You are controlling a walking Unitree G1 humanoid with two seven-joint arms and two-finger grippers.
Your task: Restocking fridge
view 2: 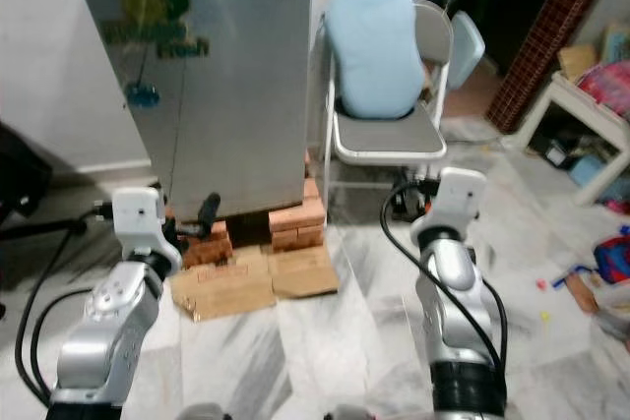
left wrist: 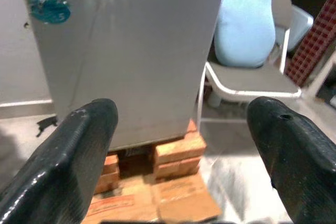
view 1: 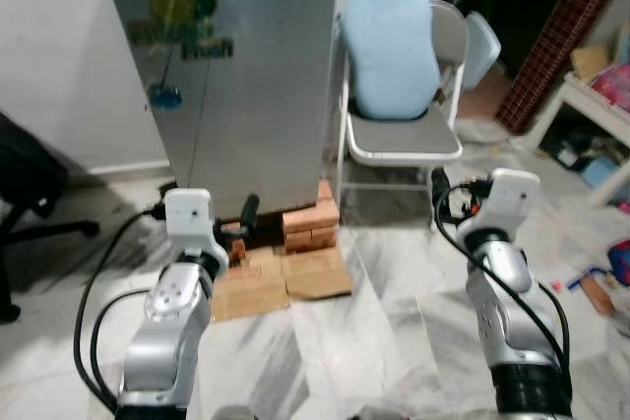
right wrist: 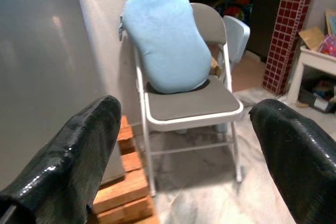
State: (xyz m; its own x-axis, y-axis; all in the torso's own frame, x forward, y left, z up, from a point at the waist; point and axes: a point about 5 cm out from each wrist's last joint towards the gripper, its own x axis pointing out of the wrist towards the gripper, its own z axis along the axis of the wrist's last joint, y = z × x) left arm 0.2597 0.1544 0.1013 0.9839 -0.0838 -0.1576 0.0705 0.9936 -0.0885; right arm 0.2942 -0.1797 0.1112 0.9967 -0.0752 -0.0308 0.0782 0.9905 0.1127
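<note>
The fridge point(view 1: 236, 76), a small silver one with its door closed, stands against the white wall, well ahead of both grippers and touched by neither. Its door carries a green and yellow printed logo near the top, a round blue tag point(view 1: 164, 97) hanging on a thin cord below that, and a small brand mark at the upper corner on the chair side. The fridge rests on stacked red bricks point(view 1: 311, 218), with flattened cardboard point(view 1: 285, 277) spread on the marble floor point(view 1: 394, 341) in front of it. Just beside the fridge, on the robot's right, a grey folding chair point(view 1: 406, 140) holds a pale blue cushion point(view 1: 389, 46) leaning on its backrest. The left gripper point(left wrist: 184, 129) hovers low before the fridge's lower front, its black fingers point(left wrist: 68, 156) spread wide with nothing between them. The right gripper point(right wrist: 184, 129) is raised facing the chair beside the fridge, its fingers point(right wrist: 73, 156) likewise wide apart and empty.
</note>
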